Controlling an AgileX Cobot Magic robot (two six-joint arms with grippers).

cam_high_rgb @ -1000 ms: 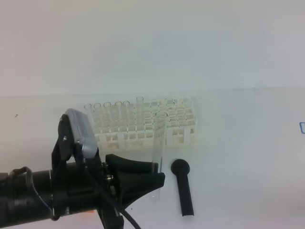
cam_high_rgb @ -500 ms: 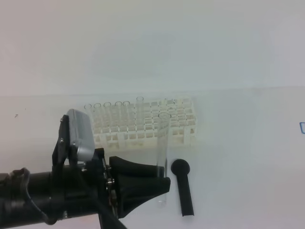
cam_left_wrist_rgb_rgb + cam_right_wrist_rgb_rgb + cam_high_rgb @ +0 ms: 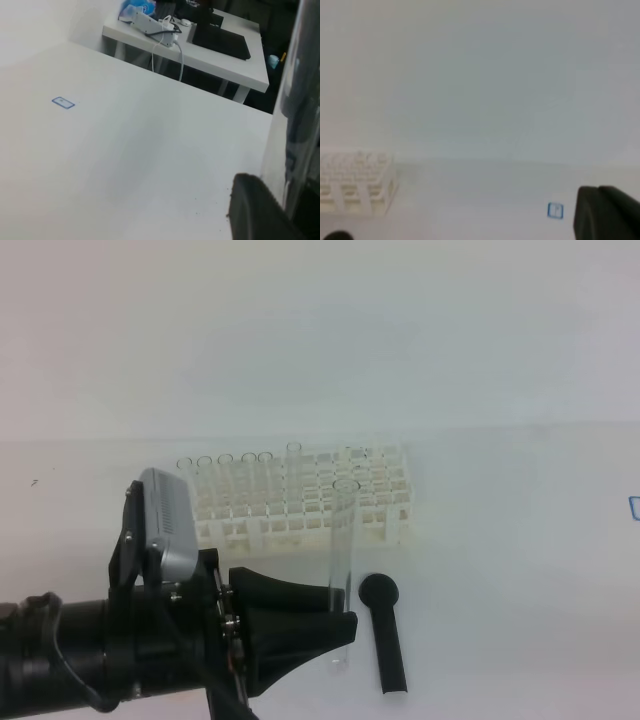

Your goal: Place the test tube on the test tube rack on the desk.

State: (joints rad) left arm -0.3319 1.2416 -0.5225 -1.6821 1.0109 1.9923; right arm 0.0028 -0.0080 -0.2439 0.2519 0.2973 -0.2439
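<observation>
A clear test tube (image 3: pixel 343 550) stands upright just above the desk (image 3: pixel 500 570), in front of the white test tube rack (image 3: pixel 300 502). My left gripper (image 3: pixel 342 626) is shut on the tube's lower part, reaching in from the left. The left wrist view shows the tube (image 3: pixel 295 100) as a blurred clear column at the right edge, beside a black finger (image 3: pixel 255 210). Several other clear tubes stand in the rack's left and back holes. My right gripper is outside the exterior high view. Its wrist view shows one dark finger (image 3: pixel 606 214) and the rack's corner (image 3: pixel 355 182).
A black round-headed stick (image 3: pixel 386 635) lies on the desk just right of the held tube. A small blue mark (image 3: pixel 634 506) sits at the desk's right edge. Beyond the desk, the left wrist view shows another table with cables (image 3: pixel 200 45).
Over the last second my left gripper has shifted the tube slightly right and set it more upright. In the last half second almost nothing moved.
</observation>
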